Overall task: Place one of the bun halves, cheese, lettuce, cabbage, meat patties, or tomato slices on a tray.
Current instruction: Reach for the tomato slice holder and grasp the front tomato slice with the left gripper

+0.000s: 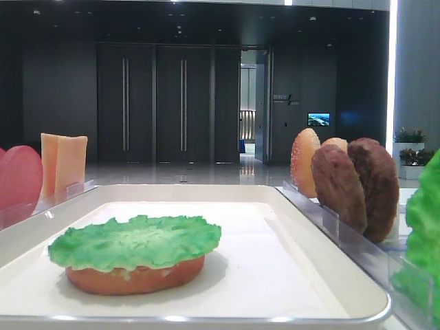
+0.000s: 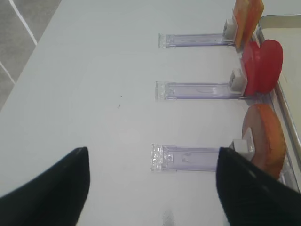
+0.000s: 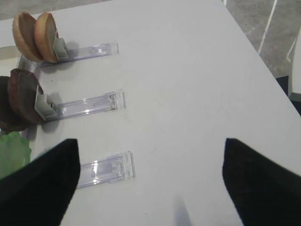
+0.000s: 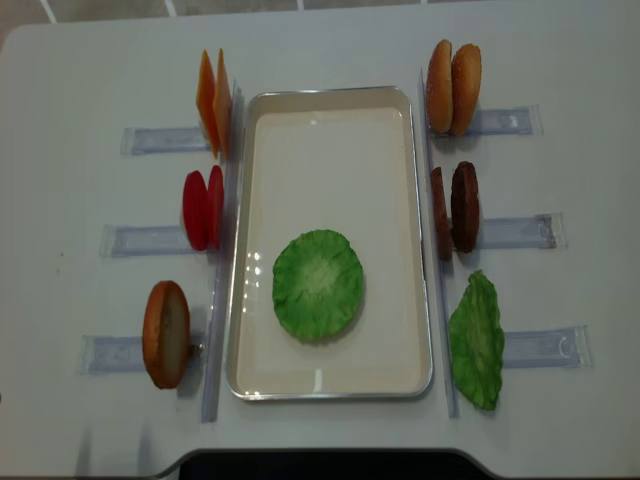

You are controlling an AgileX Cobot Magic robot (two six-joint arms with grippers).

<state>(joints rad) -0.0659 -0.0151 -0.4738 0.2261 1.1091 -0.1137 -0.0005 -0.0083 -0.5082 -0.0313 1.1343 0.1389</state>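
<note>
We find the lettuce [image 4: 317, 284] atop a bun half [image 1: 134, 276] on the tray [image 4: 330, 110]. Both grippers (left [image 2: 153, 188], right [image 3: 150, 181]) stand spread, holding nothing

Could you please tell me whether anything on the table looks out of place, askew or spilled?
Nothing stands out. The lettuce lies flat on a bun half inside the tray. The cheese, tomato slices, patties and other buns stand upright in their racks, nothing spilled.
</note>
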